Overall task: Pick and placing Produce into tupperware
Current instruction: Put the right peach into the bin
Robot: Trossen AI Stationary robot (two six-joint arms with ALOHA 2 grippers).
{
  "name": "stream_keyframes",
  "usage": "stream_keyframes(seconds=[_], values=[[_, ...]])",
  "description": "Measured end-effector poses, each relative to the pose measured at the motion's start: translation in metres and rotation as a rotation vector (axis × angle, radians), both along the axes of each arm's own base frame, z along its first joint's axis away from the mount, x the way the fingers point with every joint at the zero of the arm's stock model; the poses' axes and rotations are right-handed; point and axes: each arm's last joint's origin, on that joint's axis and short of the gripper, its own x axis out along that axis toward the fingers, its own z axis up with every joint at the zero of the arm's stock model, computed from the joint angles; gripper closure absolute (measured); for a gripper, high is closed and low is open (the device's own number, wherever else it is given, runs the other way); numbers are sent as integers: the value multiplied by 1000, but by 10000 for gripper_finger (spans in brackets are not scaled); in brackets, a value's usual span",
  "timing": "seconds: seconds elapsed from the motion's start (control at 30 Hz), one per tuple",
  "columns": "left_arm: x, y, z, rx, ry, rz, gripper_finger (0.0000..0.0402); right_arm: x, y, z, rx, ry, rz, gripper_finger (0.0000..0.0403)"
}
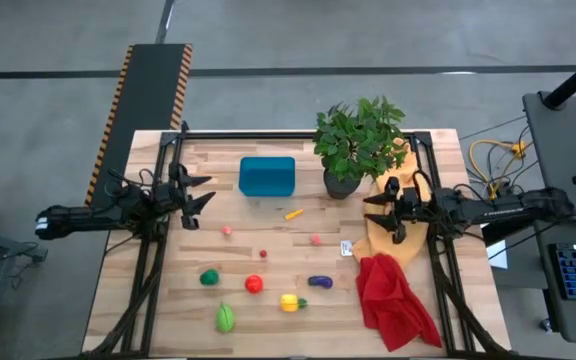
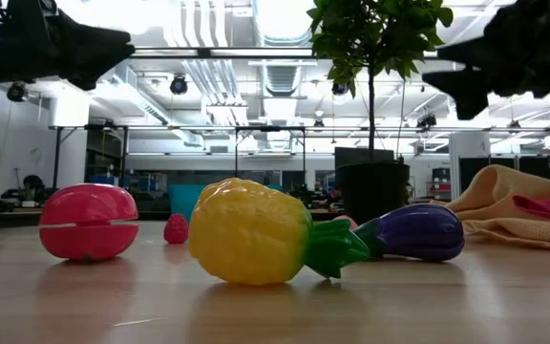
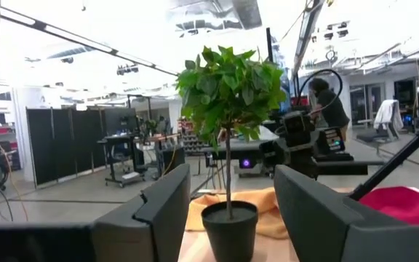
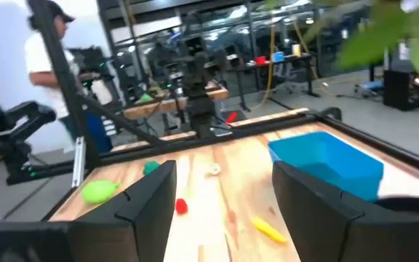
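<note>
While the teal box (image 1: 267,176) sits empty at the table's (image 1: 168,310) far middle, all toy produce (image 1: 254,283) lies scattered nearer; left gripper (image 1: 196,197) and right gripper (image 1: 377,208) hover partly open, holding nothing.

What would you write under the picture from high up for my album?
Two robot arms wait beside a teal box, toy fruits and a potted plant.

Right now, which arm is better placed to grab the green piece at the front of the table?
Left, probably. The green piece lies on the left half, nearer the left end effector, which is open and empty. The right end effector hangs over the far side.
</note>
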Motion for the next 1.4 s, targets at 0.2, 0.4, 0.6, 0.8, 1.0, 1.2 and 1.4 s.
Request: stream_keyframes(seconds=[0.2,0.4,0.6,0.8,1.0,1.2,1.4], values=[[2,0,-1,-5,15,-1,214,13,22,25,-21,71,149,196],[3,0,-2,-7,30,-1,214,21,50,30,-8,345,37,205],[3,0,-2,-6,27,-1,214,31,84,27,-23,425,-135,215],[3,0,-2,-6,28,-1,214,53,115,16,-38,450,-282,216],[3,0,-2,-8,29,-2,214,86,133,-10,-25,493,-425,216],[5,0,-4,-57,30,-16,214,128,138,-39,19,546,-535,212],[6,0,-5,-59,46,-15,214,167,135,-53,74,628,-534,173]])
